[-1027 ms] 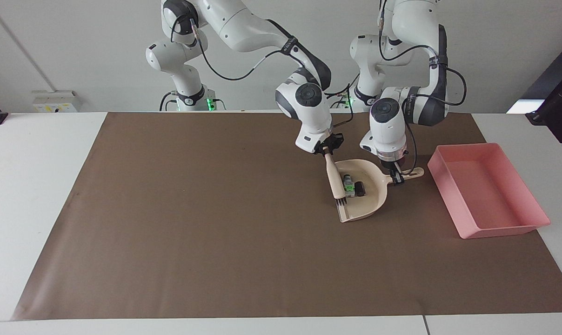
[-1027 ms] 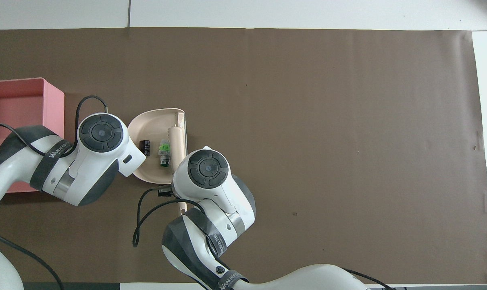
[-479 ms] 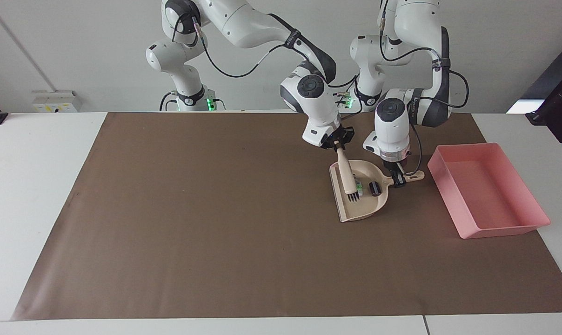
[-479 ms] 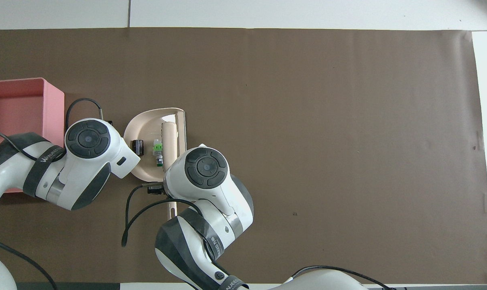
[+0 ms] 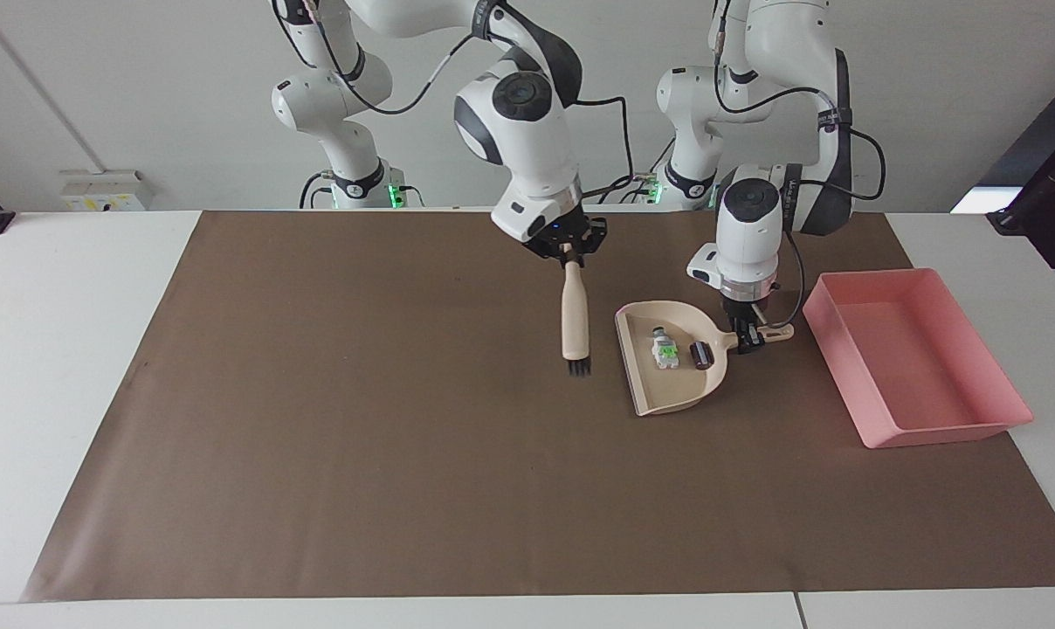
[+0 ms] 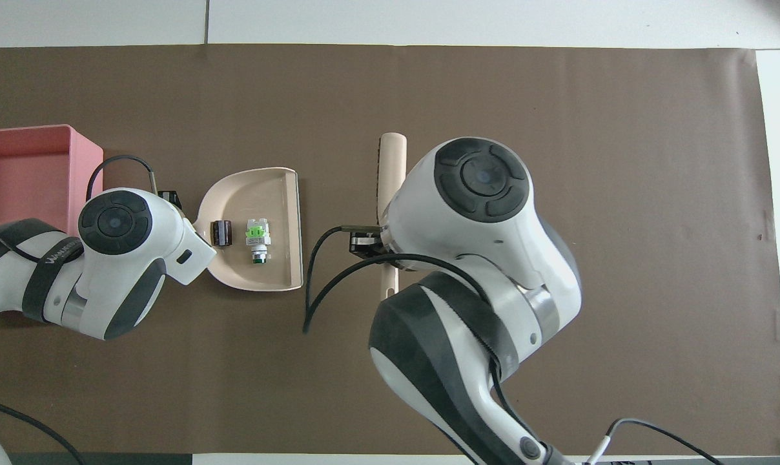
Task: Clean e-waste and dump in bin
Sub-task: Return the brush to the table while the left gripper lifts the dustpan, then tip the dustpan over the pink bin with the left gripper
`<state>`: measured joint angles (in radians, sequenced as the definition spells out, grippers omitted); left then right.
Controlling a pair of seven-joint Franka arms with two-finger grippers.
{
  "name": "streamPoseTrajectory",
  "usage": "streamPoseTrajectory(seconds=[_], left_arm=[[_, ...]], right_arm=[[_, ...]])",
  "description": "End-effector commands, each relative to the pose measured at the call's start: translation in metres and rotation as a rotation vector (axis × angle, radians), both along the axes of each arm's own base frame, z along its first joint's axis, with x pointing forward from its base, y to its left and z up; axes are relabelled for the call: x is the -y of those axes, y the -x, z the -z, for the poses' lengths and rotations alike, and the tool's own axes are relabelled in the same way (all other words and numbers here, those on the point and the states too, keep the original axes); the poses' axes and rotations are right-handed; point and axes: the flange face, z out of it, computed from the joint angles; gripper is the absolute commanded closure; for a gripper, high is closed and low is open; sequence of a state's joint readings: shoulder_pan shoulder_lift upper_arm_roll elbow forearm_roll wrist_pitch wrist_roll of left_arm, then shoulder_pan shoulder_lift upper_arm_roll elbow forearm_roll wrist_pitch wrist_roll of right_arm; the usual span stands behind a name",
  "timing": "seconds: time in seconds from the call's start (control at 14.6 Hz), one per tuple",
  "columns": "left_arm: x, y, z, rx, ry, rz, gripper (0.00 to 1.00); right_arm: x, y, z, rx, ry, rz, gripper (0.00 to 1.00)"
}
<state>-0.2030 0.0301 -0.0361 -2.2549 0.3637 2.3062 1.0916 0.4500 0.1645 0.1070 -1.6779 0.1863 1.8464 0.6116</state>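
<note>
bin [image 6: 73,139]: cut off by the overhead view's edge, and the left arm covers its near corner
left pincer [image 5: 748,336]: totally buried under its own wrist from overhead
dustpan handle [image 5: 776,331]: same deal, hidden from overhead
brush [image 6: 391,161]: from overhead, partly under the right arm, bristles barely visible there
black scrap [image 5: 701,354]: too tiny for details

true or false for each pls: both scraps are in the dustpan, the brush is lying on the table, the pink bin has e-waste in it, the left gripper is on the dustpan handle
1. Both scraps, the white-green scrap and the black block, lie in the dustpan. True.
2. The brush lies on the table. False: the right gripper holds it up, bristles down.
3. The pink bin holds e-waste. False: nothing shows inside it.
4. The left gripper grips the dustpan handle. True.
</note>
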Motion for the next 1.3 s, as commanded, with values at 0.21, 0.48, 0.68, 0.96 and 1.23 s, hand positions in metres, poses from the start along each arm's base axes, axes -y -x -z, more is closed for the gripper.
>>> streamPoseTrajectory(seconds=[0.21,0.48,0.68,0.96,1.23], left_arm=[[-0.074,-0.025,-0.083,-0.060,0.072,-0.002,1.00],[-0.157,-0.047,-0.136,-0.022,0.118,-0.024,1.00],[-0.222,-0.062,-0.158,-0.003,0.107,-0.025,1.00],[-0.305,-0.062,-0.175,0.016,0.082,-0.086,1.00],[-0.350,-0.058,-0.176,-0.003,-0.113,-0.020,1.00]], right_arm=[[0.178,-0.033,0.028,-0.072,0.155,-0.097,1.00],[0.309,-0.020,0.071,-0.092,0.161,-0.163,1.00],[0.372,0.012,0.105,-0.075,0.152,-0.142,1.00],[0.405,0.037,0.138,-0.032,0.152,-0.142,1.00],[0.413,0.049,0.153,-0.015,0.153,-0.144,1.00]])
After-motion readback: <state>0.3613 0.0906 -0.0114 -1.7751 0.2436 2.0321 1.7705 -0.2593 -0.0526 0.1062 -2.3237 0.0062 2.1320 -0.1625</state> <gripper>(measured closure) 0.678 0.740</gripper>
